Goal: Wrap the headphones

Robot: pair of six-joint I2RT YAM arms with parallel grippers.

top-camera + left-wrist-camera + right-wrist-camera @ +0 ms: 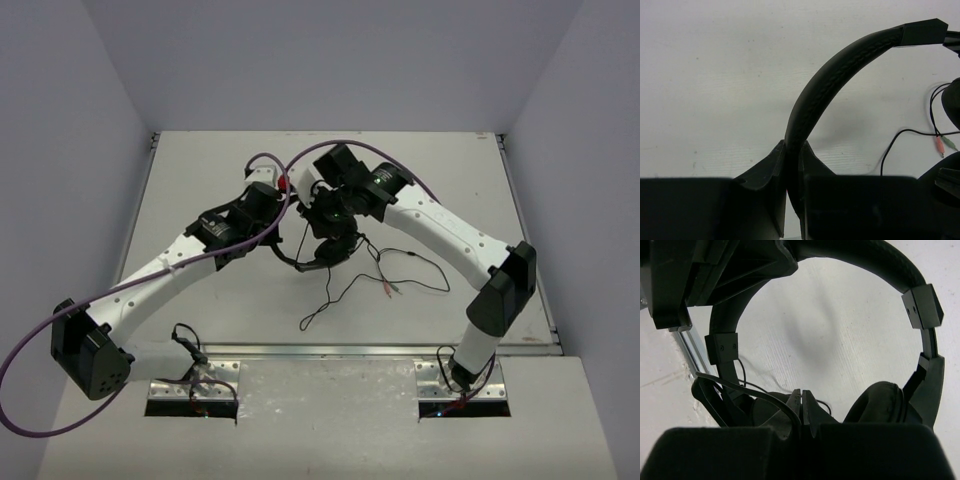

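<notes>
The black headphones hang between my two grippers above the table's middle. My left gripper is shut on the padded headband, which arcs up and to the right. In the top view the left gripper is left of the headphones. My right gripper is shut between the two ear cups, with the thin black cable running into its jaws. In the top view the right gripper is just above the cups. The cable trails on the table to its reddish plug tips.
The white table has a raised rim and grey walls around it. Thick purple robot cables loop over the left arm and behind the right arm. Metal mounting plates lie at the near edge.
</notes>
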